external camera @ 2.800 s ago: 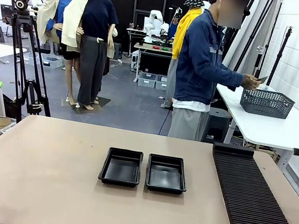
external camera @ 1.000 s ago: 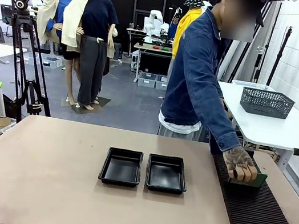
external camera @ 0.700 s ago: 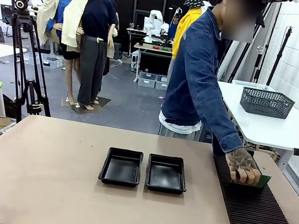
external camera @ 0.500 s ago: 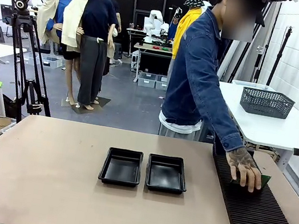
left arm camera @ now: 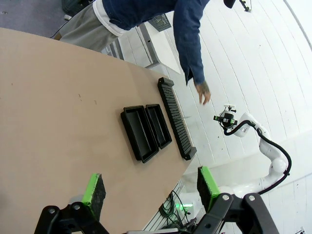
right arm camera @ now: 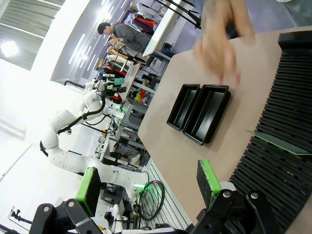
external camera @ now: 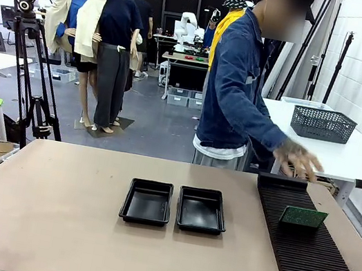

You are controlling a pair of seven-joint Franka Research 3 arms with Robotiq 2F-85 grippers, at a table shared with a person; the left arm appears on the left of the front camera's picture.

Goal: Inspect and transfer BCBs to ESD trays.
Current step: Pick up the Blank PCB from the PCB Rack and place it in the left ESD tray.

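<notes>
Two black ESD trays [external camera: 148, 202] [external camera: 201, 210] lie side by side at the table's middle, both with bare floors. One green PCB [external camera: 303, 217] stands on edge in the slots of the long black rack [external camera: 314, 254] on the right. The person's hand [external camera: 299, 158] hovers above the rack's far end, apart from the board. My left gripper [left arm camera: 151, 187] is open high over the table's left side, with nothing between its fingers. My right gripper [right arm camera: 147, 183] is open high by the table's right edge, also holding nothing. The trays [right arm camera: 207, 119] and the board [right arm camera: 278, 141] lie ahead of it.
A grey mesh basket [external camera: 323, 123] sits on a white table [external camera: 331, 158] behind the person, at the far right. A camera tripod [external camera: 25, 66] stands off the table's left side. The tabletop [external camera: 48, 210] around the trays is bare.
The person set a green board into the rack's slots, let go, and pulled the hand up and back towards the rack's far end. Neither gripper has moved.
</notes>
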